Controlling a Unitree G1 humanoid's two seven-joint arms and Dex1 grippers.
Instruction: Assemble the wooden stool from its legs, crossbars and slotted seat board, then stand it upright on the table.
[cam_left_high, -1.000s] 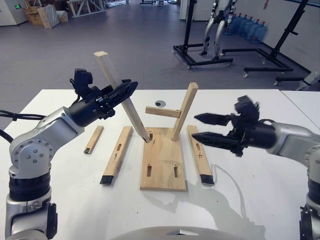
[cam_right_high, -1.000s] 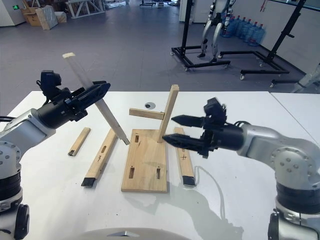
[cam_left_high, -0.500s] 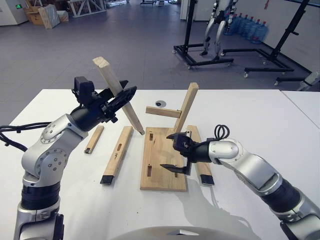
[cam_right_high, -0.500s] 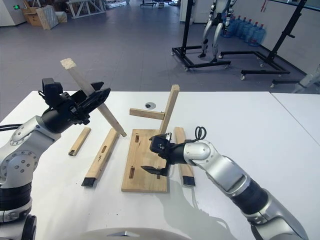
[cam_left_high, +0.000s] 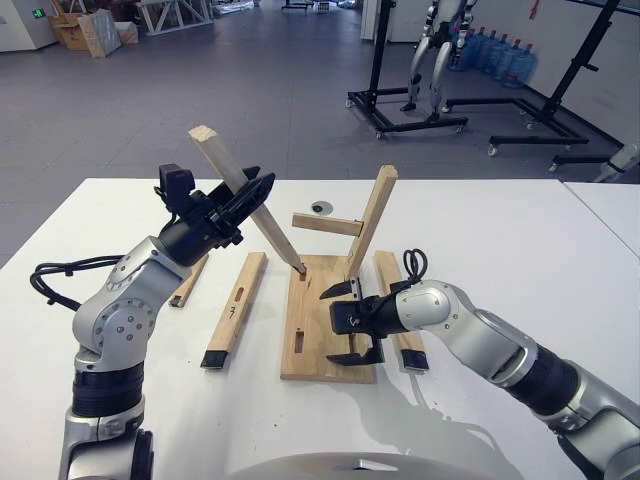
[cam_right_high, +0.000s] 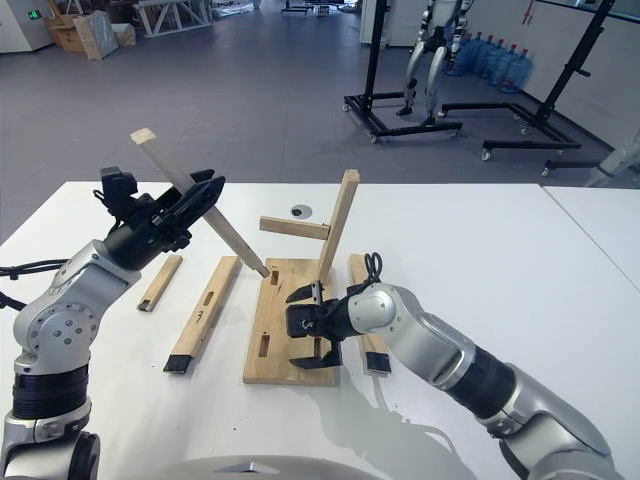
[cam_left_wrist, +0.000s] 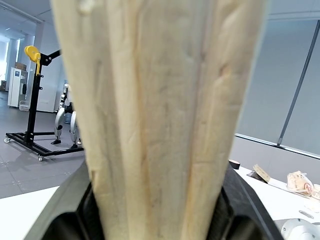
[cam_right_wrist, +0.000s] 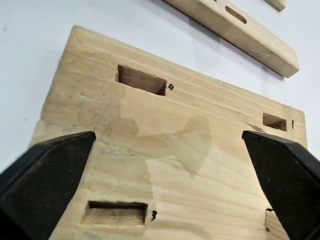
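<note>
The left tool (cam_left_high: 255, 192) pinches a leg (cam_left_high: 283, 244) partway up and holds it steeply tilted. The leg's lower tip is at the far left slot of the seat board (cam_left_high: 305, 325), which lies flat on the tabletop (cam_left_high: 520, 250). I cannot tell whether the tip is inside the slot or only resting on its edge. The right tool (cam_left_high: 341, 325) sits low over the near half of the board, fingers spread wide and holding nothing.

The main risk is the tilt. Pushed down at this angle, the leg will likely jam against the slot's rim or skid across the wood instead of dropping in. Nothing clearly pins the board, so that sideways push could slide or twist it. A jolt would also threaten the standing leg (cam_left_high: 372, 215) and its crossbar (cam_left_high: 325, 224) at the far right slot. They lean and look loosely seated, so they could topple. The right tool is near that leg's foot, and a careless move there could knock it over.
</note>
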